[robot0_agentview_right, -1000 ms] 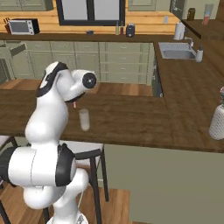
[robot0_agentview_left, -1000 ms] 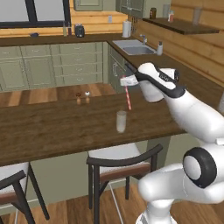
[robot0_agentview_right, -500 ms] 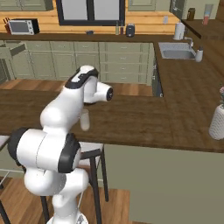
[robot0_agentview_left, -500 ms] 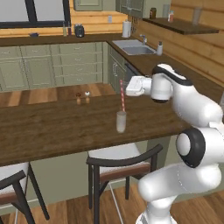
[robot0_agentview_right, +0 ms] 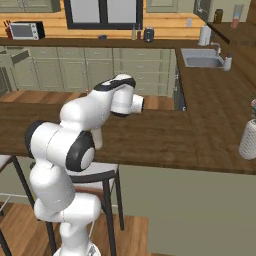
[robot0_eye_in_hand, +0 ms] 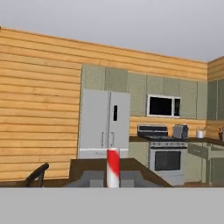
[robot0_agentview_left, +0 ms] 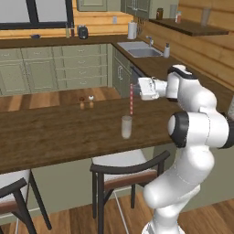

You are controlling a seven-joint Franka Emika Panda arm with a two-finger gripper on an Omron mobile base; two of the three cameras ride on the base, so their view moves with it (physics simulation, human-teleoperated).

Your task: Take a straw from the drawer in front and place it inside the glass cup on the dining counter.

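The gripper point(robot0_agentview_left: 135, 87) is clenched on the straw point(robot0_agentview_left: 131, 98), holding it upright above the counter point(robot0_agentview_left: 55, 132). The straw's lower end hangs just above and slightly to the right of the glass point(robot0_agentview_left: 126, 126), which stands on the counter near its front edge.

Light was even and fairly bright throughout, with no clear source. Shadows stayed soft and faint. Rendered surfaces looked slightly coarse and blurred, without glare.

The straw point(robot0_agentview_left: 131, 98) is held upright in the air just to the right of the glass cup point(robot0_agentview_left: 126, 126) on the dining counter point(robot0_agentview_left: 55, 137).
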